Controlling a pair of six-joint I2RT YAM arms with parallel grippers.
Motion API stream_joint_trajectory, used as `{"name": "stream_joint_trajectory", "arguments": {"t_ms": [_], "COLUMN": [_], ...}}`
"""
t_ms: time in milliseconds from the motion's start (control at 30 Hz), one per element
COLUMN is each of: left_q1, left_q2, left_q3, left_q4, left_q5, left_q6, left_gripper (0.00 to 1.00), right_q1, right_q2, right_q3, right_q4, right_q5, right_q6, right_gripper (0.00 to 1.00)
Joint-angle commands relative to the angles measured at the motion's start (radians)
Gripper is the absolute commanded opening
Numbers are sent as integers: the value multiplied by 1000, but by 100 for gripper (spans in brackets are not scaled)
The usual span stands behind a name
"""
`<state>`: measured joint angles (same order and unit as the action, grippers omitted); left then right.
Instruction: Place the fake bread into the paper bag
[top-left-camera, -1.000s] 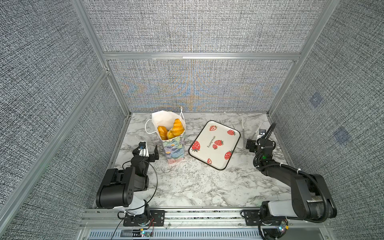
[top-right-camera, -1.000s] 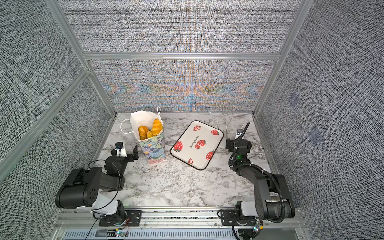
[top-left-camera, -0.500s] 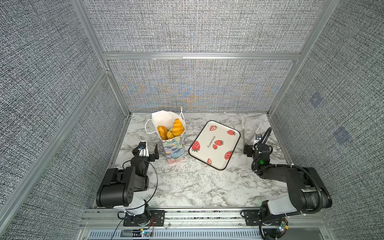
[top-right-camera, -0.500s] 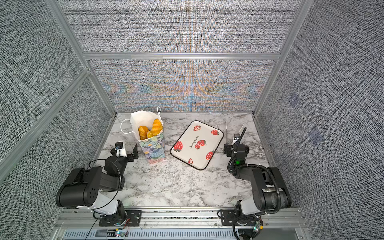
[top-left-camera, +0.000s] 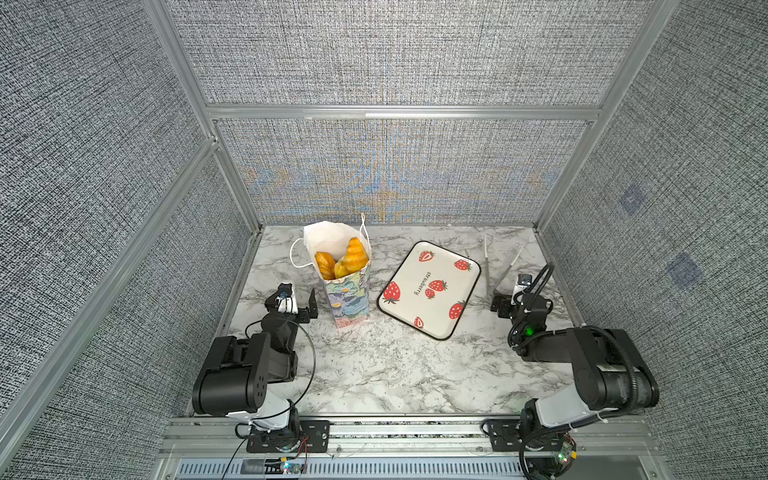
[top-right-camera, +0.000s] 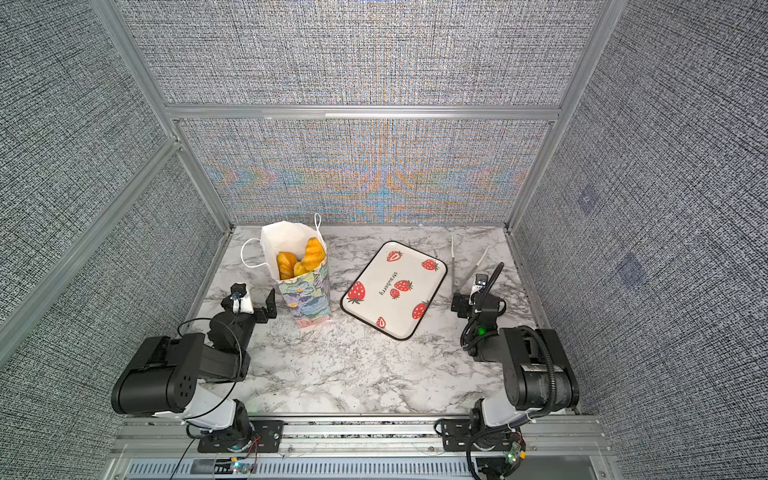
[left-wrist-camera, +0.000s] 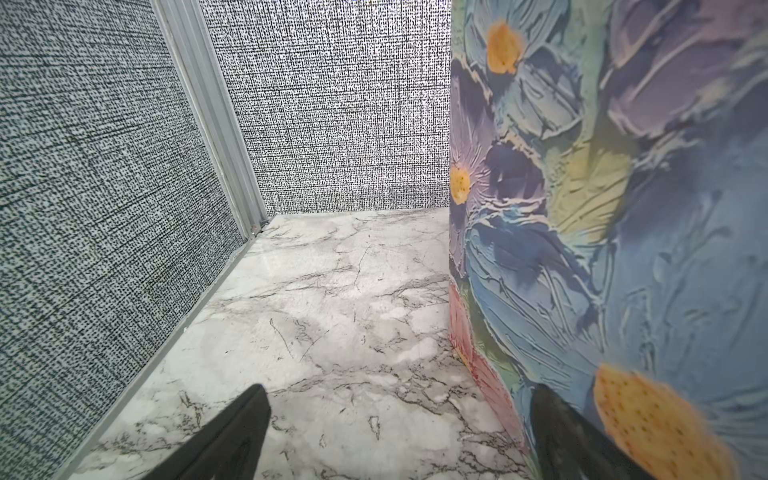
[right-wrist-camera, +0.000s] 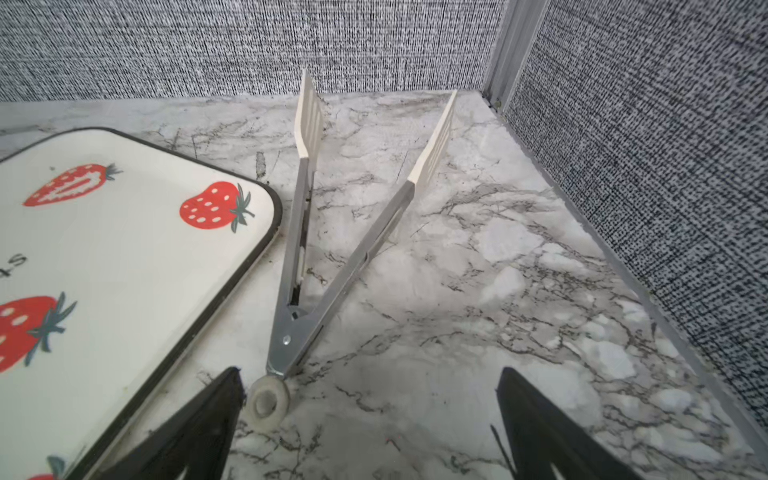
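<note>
The marble surface (top-left-camera: 374, 374) shows no loose pastry in either top view. The strawberry tray (top-left-camera: 451, 282) lies bare. Left of it the paper bag (top-left-camera: 347, 303) stands upright, and the fake bread (top-left-camera: 355, 253) fills its open mouth, with three golden pieces showing and any below hidden. The tongs (right-wrist-camera: 296, 328) lie spread on the surface just beside the tray. The left hand (top-left-camera: 293, 307) sits low by the bag's side, released and empty; the right hand (right-wrist-camera: 368, 386) is spread wide behind the tongs' hinge, grasping nothing. The task looks finished, with nothing left to load.
</note>
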<state>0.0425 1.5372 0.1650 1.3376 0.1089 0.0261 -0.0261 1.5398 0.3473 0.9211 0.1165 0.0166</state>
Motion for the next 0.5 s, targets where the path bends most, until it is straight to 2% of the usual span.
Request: {"name": "stream_joint_trajectory", "arguments": {"t_ms": [0,67,467], "left_q1": [1,0,0], "left_q2": [0,0,1], "left_q3": [2,0,2], "left_q4": [28,28,28], "left_q5": [10,11,11], "left_q6": [5,5,5], "left_gripper": [99,99,99], "right_q1": [0,0,1], "right_q2": [0,-1,-3], "right_q3": [-3,-4,-10], "right_q4": [58,62,70], "right_q5": [-21,-21,-19], "right_q6": [7,7,6], "right_gripper": [95,99,99]}}
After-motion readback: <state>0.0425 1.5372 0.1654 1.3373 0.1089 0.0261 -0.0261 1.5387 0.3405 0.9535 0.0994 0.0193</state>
